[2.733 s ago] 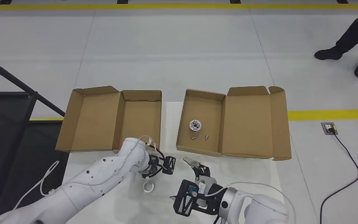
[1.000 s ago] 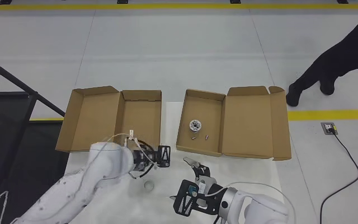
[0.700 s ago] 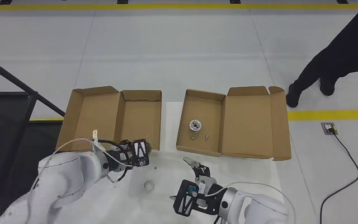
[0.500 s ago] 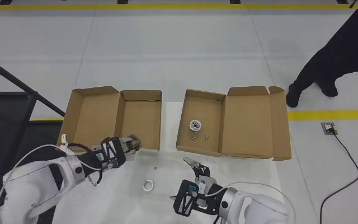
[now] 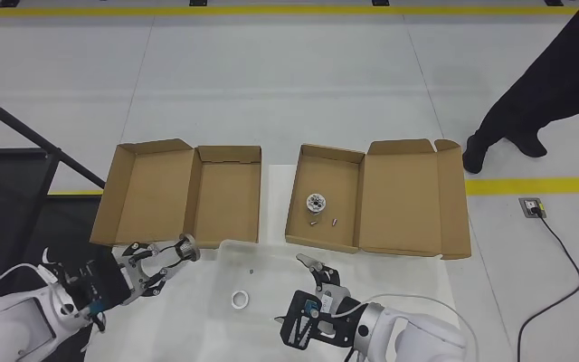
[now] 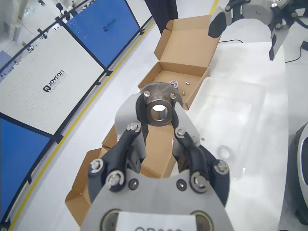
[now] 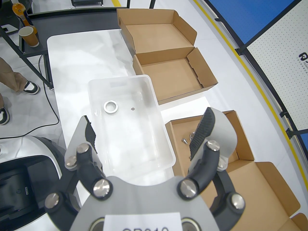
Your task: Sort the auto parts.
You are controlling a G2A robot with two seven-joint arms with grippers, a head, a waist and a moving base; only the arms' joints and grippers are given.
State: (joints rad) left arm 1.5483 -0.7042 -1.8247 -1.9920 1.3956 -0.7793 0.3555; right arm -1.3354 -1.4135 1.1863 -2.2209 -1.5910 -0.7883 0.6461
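- Auto part [image 6: 158,105] — a dark steel flanged bushing with a bored centre — is pinched between the fingers of the left gripper [image 6: 157,116]. It is held above the bench toward the left edge, just at the near wall of the left brown cardboard box [image 5: 226,195].
- The right gripper [image 7: 146,131] hangs with its fingers spread wide and nothing between them, toward the bench's near edge — by the right rim of the clear plastic tray [image 7: 96,90].
- In the tray lie a silver metal ring [image 7: 110,106] and a small dark bit [image 7: 132,108], apart from each other.
- The right brown cardboard box [image 5: 326,176], at the bench's far edge, holds a round toothed metal piece [image 5: 315,201] with two small screws [image 5: 312,220] near it.
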